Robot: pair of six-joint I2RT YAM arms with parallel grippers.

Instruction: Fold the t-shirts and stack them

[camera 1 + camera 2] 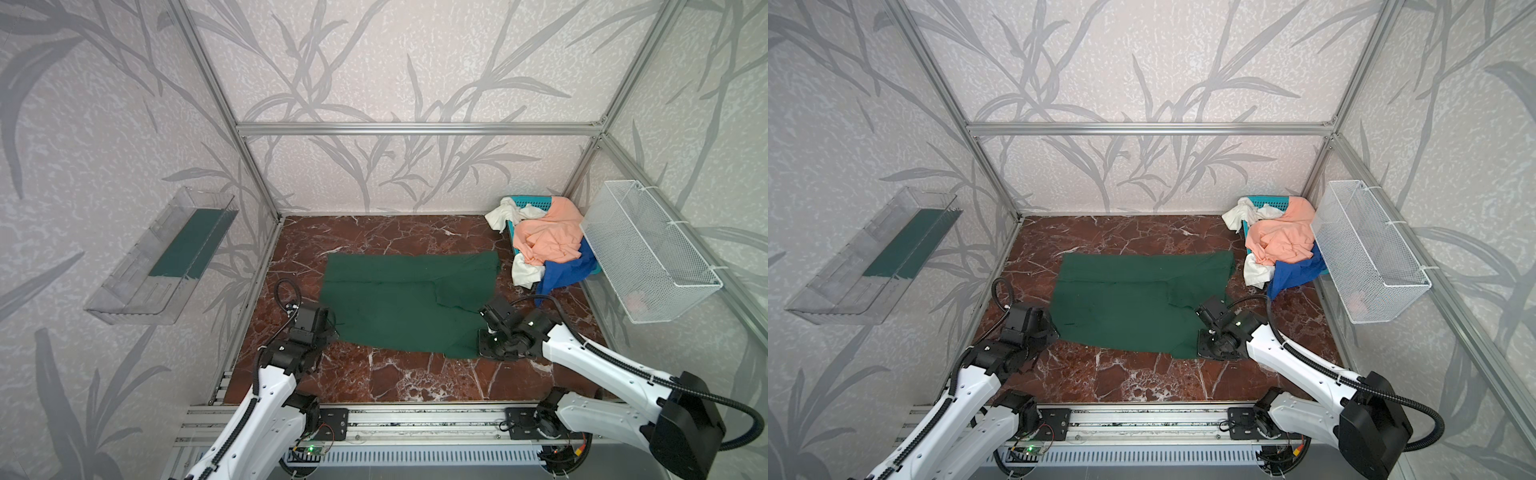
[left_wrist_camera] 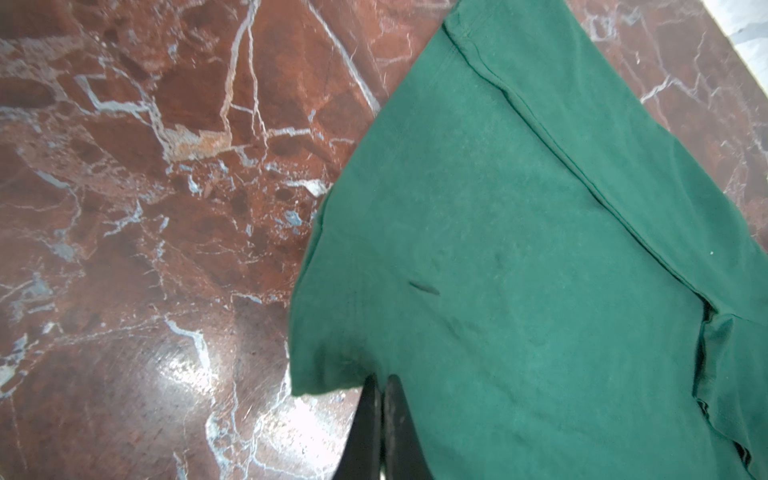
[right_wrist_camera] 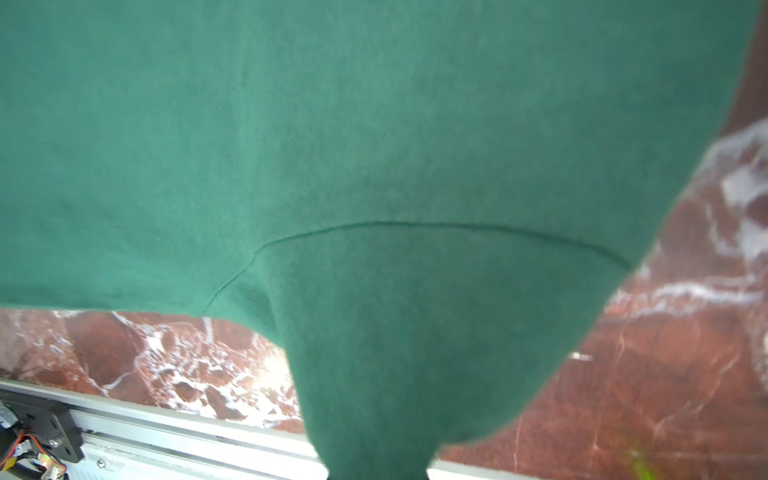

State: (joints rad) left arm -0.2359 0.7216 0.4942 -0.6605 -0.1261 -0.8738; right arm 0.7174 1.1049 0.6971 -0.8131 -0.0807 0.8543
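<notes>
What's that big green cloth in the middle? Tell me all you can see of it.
It is a dark green t-shirt of soft, matte knit cloth with stitched seams and hems. It lies mostly flat on the red-brown marble tabletop, partly folded, one layer overlapping another. The left gripper pinches its near-left edge and the right gripper holds its near-right corner, where the cloth bunches up. The heap of other shirts at the back right looks just apart from it.
</notes>
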